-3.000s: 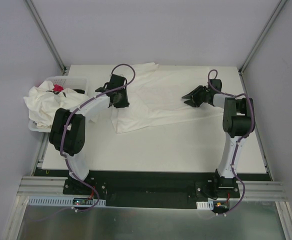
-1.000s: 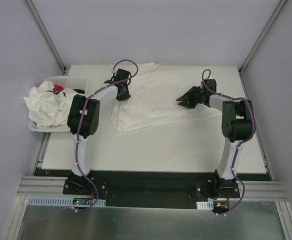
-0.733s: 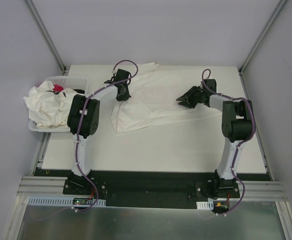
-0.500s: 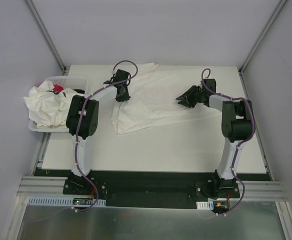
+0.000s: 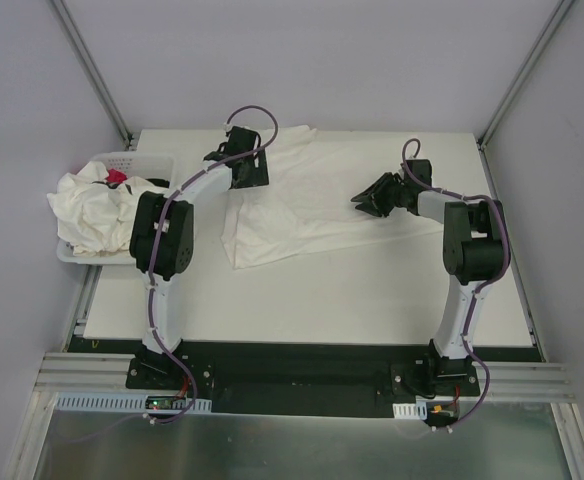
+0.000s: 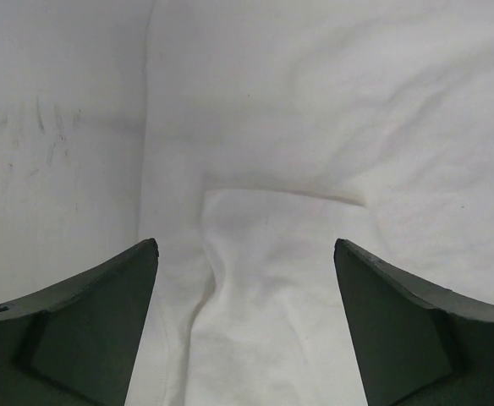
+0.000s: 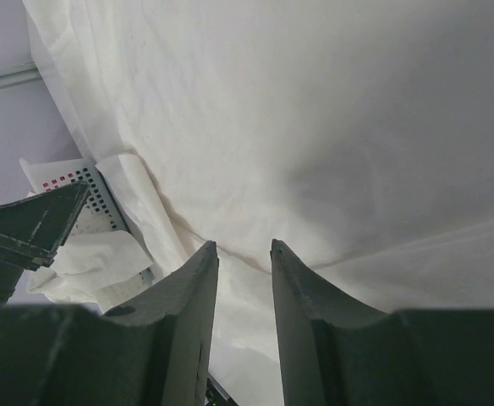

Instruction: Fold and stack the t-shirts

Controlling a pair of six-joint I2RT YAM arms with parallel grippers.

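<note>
The white table bears 1 off-white t-shirt, spread out.

White basket, red packet inside, at table edge

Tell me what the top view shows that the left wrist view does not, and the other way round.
Only the top view: both arms, the right gripper at the right side of the spread shirt, and the basket with a heap of shirts and a red packet.
Only the left wrist view: the left gripper close up, its jaws wide open, and a crease in the cloth beyond them.
Both: the shirt, the left gripper over its left edge, and the table.
</note>
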